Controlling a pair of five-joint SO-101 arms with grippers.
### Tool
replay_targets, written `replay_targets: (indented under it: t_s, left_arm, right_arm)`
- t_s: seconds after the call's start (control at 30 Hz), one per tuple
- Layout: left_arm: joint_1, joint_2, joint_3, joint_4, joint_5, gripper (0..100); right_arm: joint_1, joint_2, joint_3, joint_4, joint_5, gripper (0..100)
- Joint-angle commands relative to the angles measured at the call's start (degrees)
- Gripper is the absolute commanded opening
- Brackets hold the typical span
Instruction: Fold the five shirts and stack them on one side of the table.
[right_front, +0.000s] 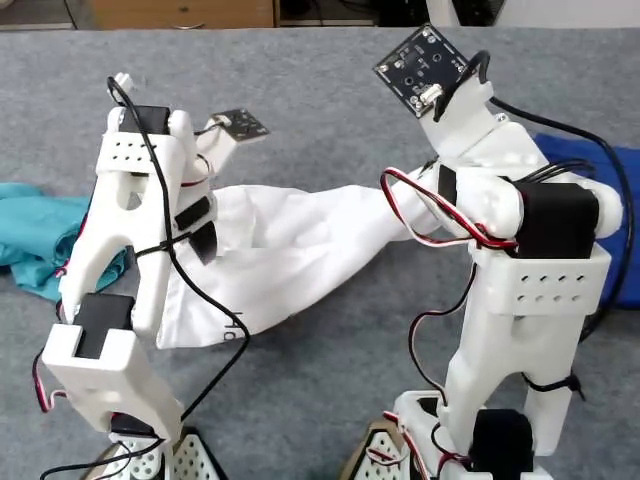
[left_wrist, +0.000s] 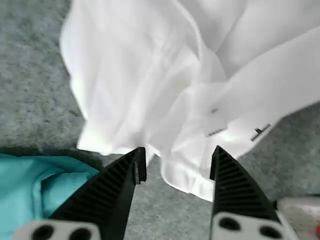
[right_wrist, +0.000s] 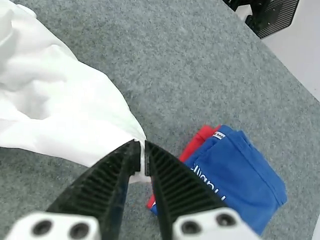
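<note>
Mid-table on the grey felt-covered table (right_front: 330, 100), a crumpled white cotton shirt (right_front: 290, 260) lies strung out between two arms. The right gripper (right_wrist: 141, 145) is pinched tight on one corner of it. The left gripper (left_wrist: 178, 150) hangs with jaws spread wide over the opposite bunched edge, near a rumpled teal shirt (right_front: 30, 235). We judge the left should take a single layer at the corner, then both should draw apart evenly. We cannot tell hem from collar. A folded blue shirt (right_wrist: 240, 175) overlaps a red one (right_wrist: 197, 142), the pile's depth hidden.
</note>
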Motion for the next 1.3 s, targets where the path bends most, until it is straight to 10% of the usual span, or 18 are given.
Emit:
replay_targets:
  t_s: [0.0,0.3,0.53,1.27]
  left_arm:
    - [-1.14,0.75,-2.2,-3.25,0.35,22]
    - [-0.88,9.36,-2.81,-3.43,0.35,22]
    - [0.62,10.15,-2.9,-3.43,0.26,1]
    - [-5.8,-12.88,-30.77,4.84,8.79,2]
  right_arm:
    - [-0.66,0.13,-0.13,-0.97,-0.44,0.4]
    - [-0.92,0.22,1.54,-1.32,-0.09,0.5]
    - [-0.92,0.13,3.03,-2.46,-0.35,0.4]
    - [1.45,-0.04,-14.9,-3.69,0.0,0.3]
